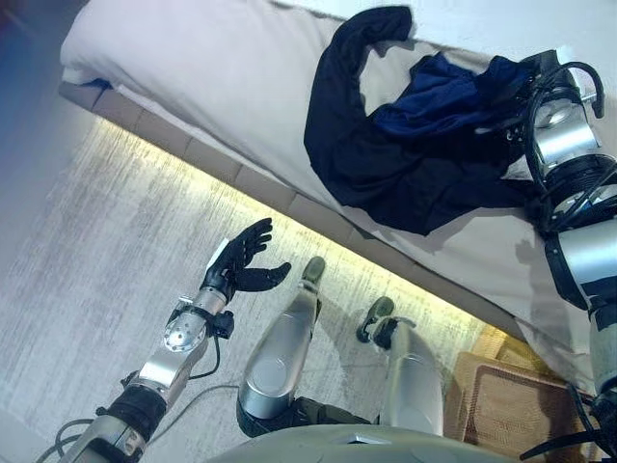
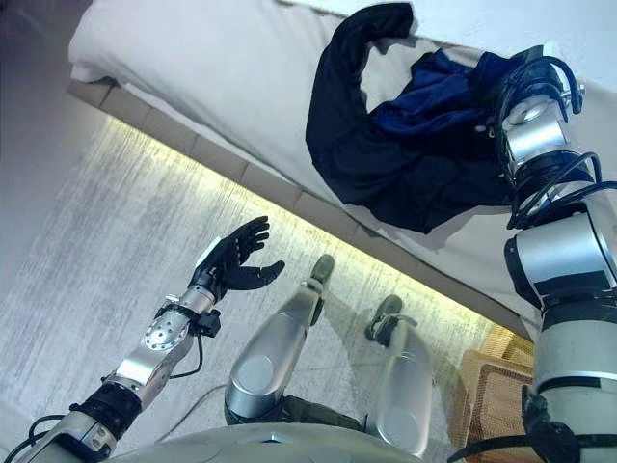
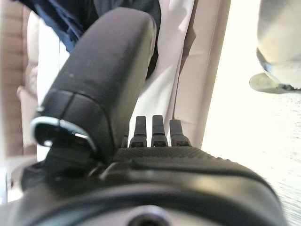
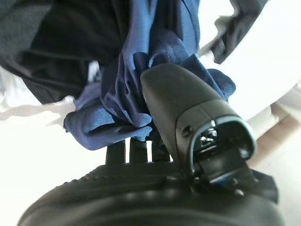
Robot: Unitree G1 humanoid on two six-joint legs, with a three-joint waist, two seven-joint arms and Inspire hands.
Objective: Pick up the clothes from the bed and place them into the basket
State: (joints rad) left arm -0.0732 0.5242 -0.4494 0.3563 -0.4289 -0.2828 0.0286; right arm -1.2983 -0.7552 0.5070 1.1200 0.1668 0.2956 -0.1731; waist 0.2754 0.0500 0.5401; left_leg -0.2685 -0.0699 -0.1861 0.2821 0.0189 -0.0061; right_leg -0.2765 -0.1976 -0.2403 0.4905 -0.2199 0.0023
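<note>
The right hand [image 4: 155, 141] is up above the bed, lifting the blue cloth; in its own wrist view the thumb and fingers [image 4: 136, 146] close on a bunched fold of the blue cloth [image 4: 141, 94], so it is holding the blue cloth; from the head views only the wrist shows, because the hand is hard to see behind it and against the dark cloth; the blue cloth [image 1: 434, 96] lies on top of a bigger black garment [image 1: 386, 164], and the two touch and overlap; the black garment spreads over the bed, with one long sleeve curling up and away toward the far side; the bed [image 1: 212, 77] has a pale cover, and its edge runs slanting across the view with a bright strip of light under it; the left hand [image 1: 241, 260] is well apart from the clothes, held in the air over the floor in front of the bed; its fingers are straight and spread wide, the thumb sticks out to the side, and it holds nothing; the floor [image 1: 96, 251] is a pale grey rug with fine lines; down by the robot's right side, near the bed's edge, sits a light brown woven basket [image 1: 511, 405], only partly in view; none of the clothes are in it.
</note>
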